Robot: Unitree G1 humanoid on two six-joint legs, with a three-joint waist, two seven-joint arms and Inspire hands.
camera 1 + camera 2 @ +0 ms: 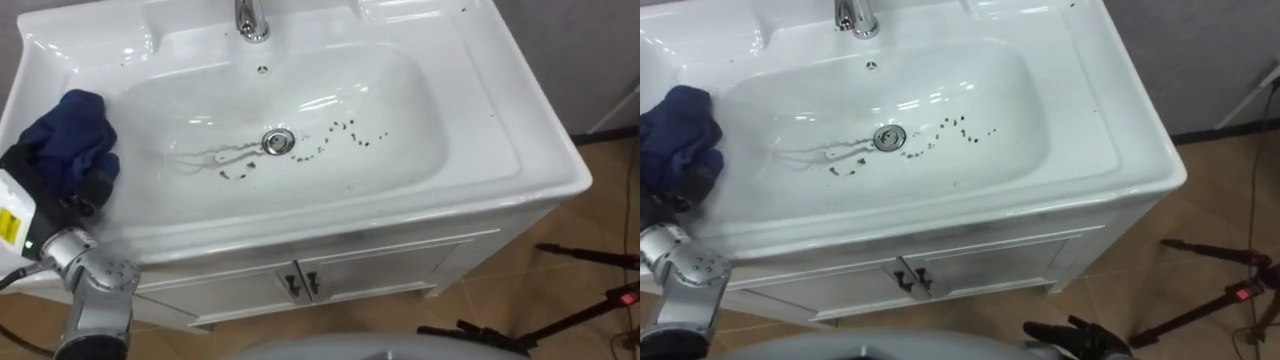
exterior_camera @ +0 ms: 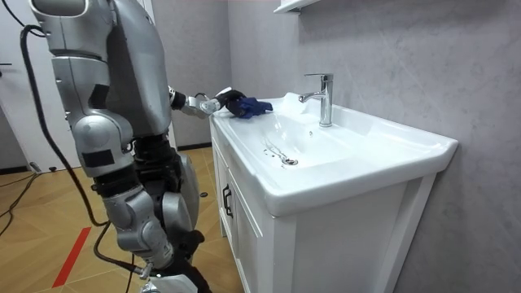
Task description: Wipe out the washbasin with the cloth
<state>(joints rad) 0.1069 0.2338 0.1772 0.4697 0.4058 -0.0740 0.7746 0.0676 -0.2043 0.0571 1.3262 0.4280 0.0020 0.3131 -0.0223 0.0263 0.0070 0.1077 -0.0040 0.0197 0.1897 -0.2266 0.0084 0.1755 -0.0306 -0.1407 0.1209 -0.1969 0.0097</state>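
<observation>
White basin (image 1: 500, 130) | one tap (image 1: 250, 18) | one drain (image 1: 278, 141) | left hand (image 1: 50, 175) fingers (image 1: 95, 187) curled round one blue cloth (image 1: 70, 130) on left rim

White basin (image 1: 480, 150) bears a blue cloth (image 1: 70, 135) on its left rim.

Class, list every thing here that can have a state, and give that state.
basin: dirty, dark specks and streaks around the drain
cloth: bunched up on the basin's left rim, gripped
left robot hand: closed on the cloth
tap: off, no water running
cabinet doors: shut
</observation>
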